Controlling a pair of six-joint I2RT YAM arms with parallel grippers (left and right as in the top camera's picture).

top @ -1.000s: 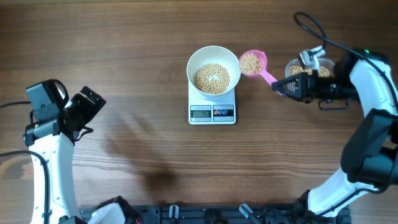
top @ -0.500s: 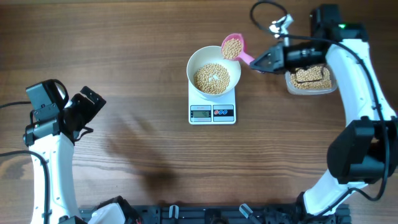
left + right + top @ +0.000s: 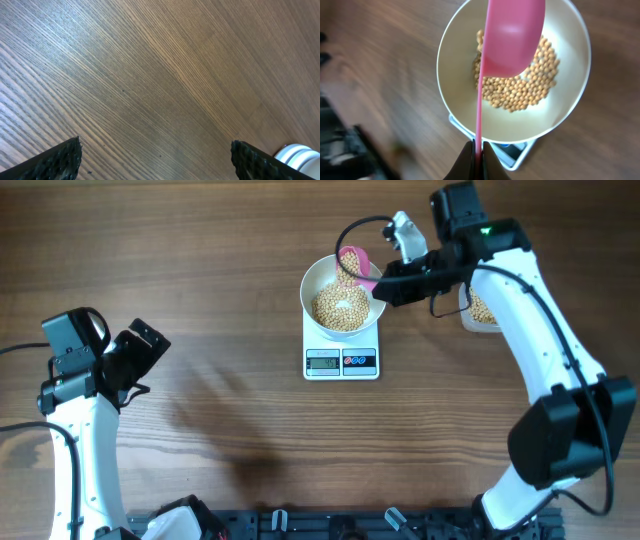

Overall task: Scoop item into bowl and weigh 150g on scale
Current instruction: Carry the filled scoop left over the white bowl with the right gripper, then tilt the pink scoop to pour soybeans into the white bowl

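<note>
The white bowl [image 3: 312,282] stands on the small white scale [image 3: 342,362] and holds a heap of pale-tan beans [image 3: 340,307]. My right gripper [image 3: 385,284] is shut on the thin handle of a pink scoop [image 3: 353,259], which is tipped on its side above the bowl's far right rim. The right wrist view shows the scoop's back [image 3: 512,35] over the beans [image 3: 520,87] and bowl wall [image 3: 457,102], with the gripper [image 3: 479,150] pinching the handle. My left gripper [image 3: 140,352] stays far left, open and empty [image 3: 155,165] above bare wood.
A clear tub of beans [image 3: 482,310] sits right of the bowl, partly hidden by the right arm. The scale's display and buttons [image 3: 341,361] face the table's front edge. A black rail [image 3: 320,525] runs along the front edge.
The right arm has swung the loaded scoop left from beside the tub to over the bowl and tipped it sideways. The left arm has not moved.
</note>
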